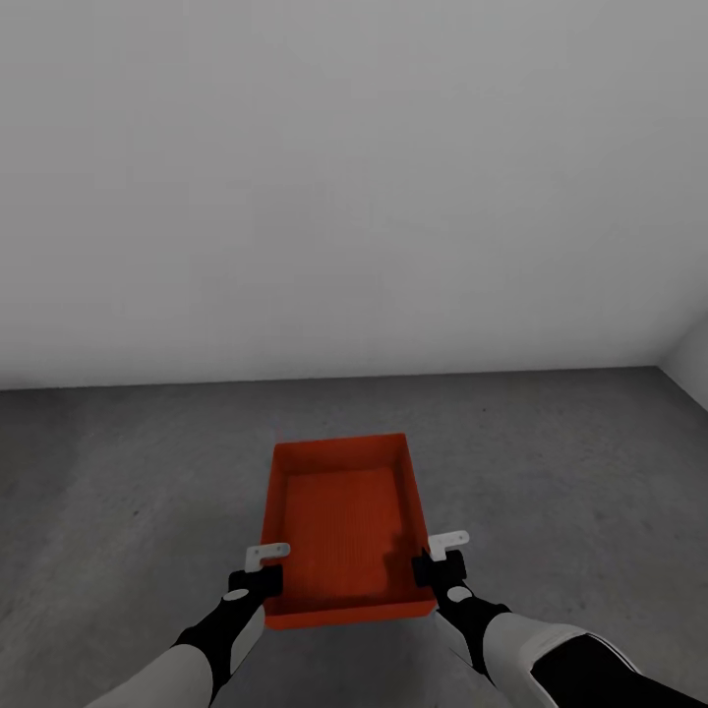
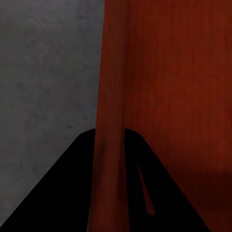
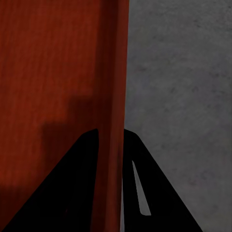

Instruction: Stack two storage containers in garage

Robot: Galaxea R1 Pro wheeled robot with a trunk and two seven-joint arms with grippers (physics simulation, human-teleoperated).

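Storage container (image 1: 344,526), open top up, held between both pincers over the grey concrete floor (image 1: 118,472). Left pincer (image 1: 264,568) pinches its left wall; right pincer (image 1: 433,559) pinches its right wall. White wall (image 1: 354,177) beyond the pincers.

both arms have pale grey-white, smooth rounded forearm shells that give way to matte black wrist sections. a small white oval patch sits on the black casing behind the left gripper (image 1: 264,562) and behind the right gripper (image 1: 440,551). each gripper has a black body and a short white, angular bracket. seen from the wrists, the fingers are flat black wedges, each with a narrow slot.
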